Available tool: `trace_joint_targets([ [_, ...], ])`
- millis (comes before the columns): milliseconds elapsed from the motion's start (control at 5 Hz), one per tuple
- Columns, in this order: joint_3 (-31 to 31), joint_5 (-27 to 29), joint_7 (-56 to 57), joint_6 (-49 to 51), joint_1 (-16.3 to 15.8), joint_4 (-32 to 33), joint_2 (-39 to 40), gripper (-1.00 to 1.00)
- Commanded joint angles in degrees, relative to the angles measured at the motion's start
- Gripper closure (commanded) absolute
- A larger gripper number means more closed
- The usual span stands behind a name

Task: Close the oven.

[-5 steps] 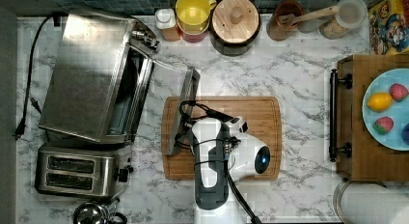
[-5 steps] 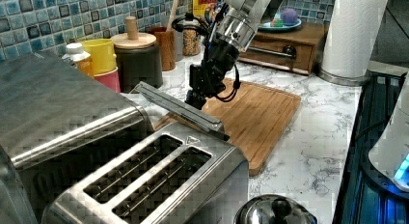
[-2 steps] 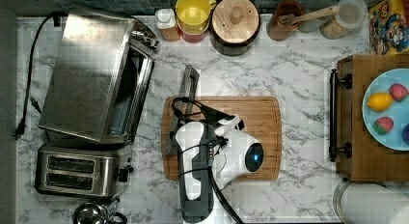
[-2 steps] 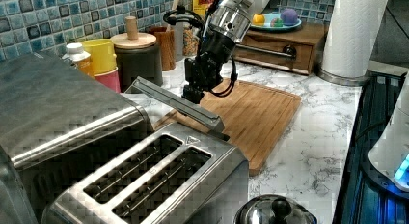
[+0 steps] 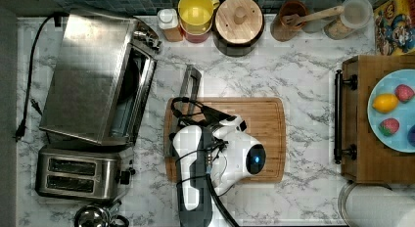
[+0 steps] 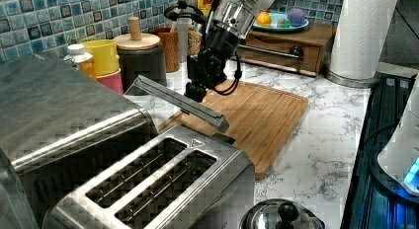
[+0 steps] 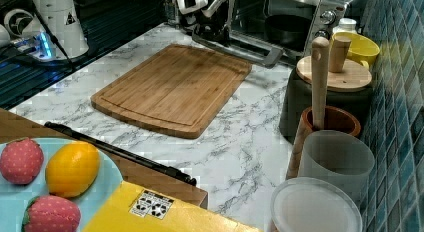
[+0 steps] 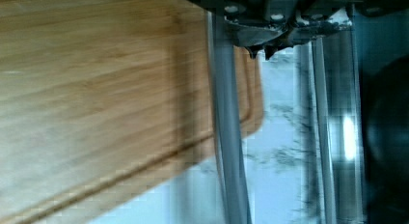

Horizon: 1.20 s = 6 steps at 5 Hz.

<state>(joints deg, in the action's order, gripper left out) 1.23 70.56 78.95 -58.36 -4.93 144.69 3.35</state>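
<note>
The end effector (image 6: 195,93) sat at the handle bar (image 6: 183,103) of the half-raised door, left of centre in the left view; its fingers were together. The oven (image 5: 95,73) stood at the top view's upper left on the worktop (image 5: 303,65). Contact looked slight: the bar could slip off and the door drop back onto the cutting board (image 5: 266,134), or a hard shove could slide the oven back.

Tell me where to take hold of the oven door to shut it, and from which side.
Take the door's bar handle along its free edge, coming from the cutting board side. The door hangs partly open, and the bar stands off the glass, leaving room for fingers.
</note>
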Motion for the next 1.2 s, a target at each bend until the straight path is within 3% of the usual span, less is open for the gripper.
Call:
trace_joint_targets([
  [200, 9.2, -24.9, -24.6, 3.1, -5.8, -18.3, -8.1, 1.0],
  [400, 11.8, -43.2, -40.5, 3.0, -6.1, -23.5, -2.6, 1.0],
  [600, 13.7, -52.0, -50.2, 5.1, -6.8, -26.8, -0.8, 1.0],
  [800, 16.5, -66.8, -65.6, 4.4, -4.6, -26.9, -1.8, 1.0],
  [1000, 17.6, -77.3, -74.7, 5.4, -2.8, -27.4, -2.8, 1.0],
  [1200, 16.9, -77.7, -74.7, 6.6, -2.5, -27.6, -3.6, 1.0],
])
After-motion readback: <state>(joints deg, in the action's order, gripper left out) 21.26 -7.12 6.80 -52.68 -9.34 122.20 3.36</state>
